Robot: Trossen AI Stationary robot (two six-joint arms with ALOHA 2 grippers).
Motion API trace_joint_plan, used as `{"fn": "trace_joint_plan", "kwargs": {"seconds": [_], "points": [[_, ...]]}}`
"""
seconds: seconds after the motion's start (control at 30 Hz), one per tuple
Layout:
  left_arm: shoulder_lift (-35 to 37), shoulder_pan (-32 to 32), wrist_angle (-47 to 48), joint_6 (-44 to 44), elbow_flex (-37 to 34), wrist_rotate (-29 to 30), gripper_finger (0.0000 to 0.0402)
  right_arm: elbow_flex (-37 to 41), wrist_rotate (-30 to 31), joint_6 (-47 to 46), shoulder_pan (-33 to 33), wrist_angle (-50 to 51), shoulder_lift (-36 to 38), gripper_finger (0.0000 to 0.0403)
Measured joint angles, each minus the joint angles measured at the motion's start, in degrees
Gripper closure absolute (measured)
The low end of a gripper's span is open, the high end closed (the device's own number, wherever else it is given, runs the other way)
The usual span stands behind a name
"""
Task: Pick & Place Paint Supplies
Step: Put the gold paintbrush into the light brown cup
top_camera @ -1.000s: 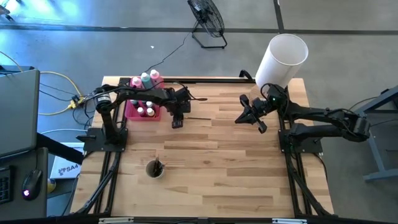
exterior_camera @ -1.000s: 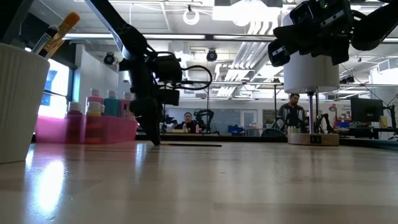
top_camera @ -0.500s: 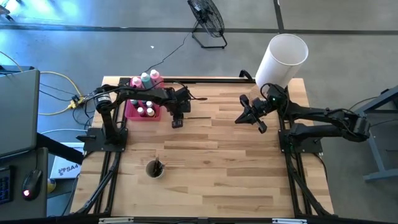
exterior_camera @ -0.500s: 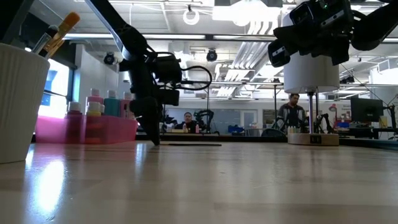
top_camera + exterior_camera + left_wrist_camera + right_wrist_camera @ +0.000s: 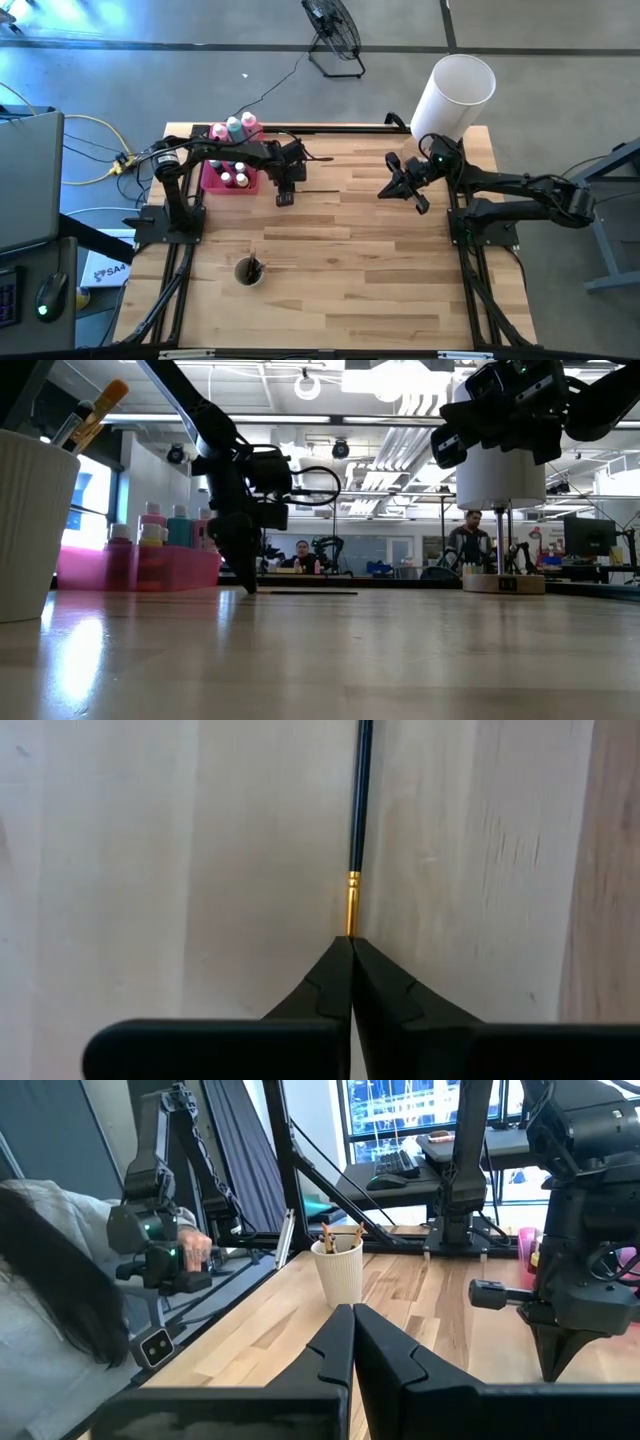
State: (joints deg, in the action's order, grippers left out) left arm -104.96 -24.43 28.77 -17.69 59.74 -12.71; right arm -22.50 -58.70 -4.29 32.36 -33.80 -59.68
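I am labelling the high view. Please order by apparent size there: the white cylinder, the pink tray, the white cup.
1. white cylinder, though it stands tall toward the camera, so nearness may enlarge it
2. pink tray
3. white cup

Two matte-black jointed arms (image 5: 225,152), each apparently showing a small green light.

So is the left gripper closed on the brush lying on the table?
Yes: in the left wrist view the left gripper has its fingers pressed together over the gold-banded end of the thin dark brush on the wood.
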Motion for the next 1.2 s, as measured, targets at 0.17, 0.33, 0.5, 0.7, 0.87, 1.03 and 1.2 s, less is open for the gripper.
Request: {"fn": "trace_joint_plan", "kwargs": {"seconds": [0.17, 0.33, 0.5, 0.7, 0.87, 1.03, 1.2], "points": [[1.12, 0.07, -0.03, 0.42, -0.06, -0.02, 0.0401, 0.00, 0.00, -0.02, 0.00, -0.04, 0.00, 0.0400], [3.33, 0.26, 1.42, 0.47, -0.39, -0.61, 0.0401, 0.00, -0.08, -0.02, 0.00, -0.05, 0.00, 0.0400], [4.86, 0.22, 2.28, 0.47, -0.32, -0.34, 0.0401, 0.00, -0.26, -0.02, 0.00, -0.09, 0.00, 0.0400], [4.86, 0.17, 2.03, 0.34, -0.27, 0.37, 0.0401, 0.00, -0.26, -0.02, 0.00, -0.09, 0.00, 0.0400], [4.95, 0.15, 1.77, -0.03, -0.17, 0.63, 0.0401, 0.00, -0.03, -0.02, 0.00, -0.09, 0.00, 0.0400], [4.97, 0.15, 1.65, -0.03, -0.12, 0.53, 0.0401, 0.00, 0.00, -0.02, 0.00, -0.12, 0.00, 0.0400], [5.04, 0.11, 1.61, -0.03, -0.08, -0.09, 0.0401, 0.00, 0.24, -0.02, -1.19, -0.58, 0.00, 0.0400]]}}
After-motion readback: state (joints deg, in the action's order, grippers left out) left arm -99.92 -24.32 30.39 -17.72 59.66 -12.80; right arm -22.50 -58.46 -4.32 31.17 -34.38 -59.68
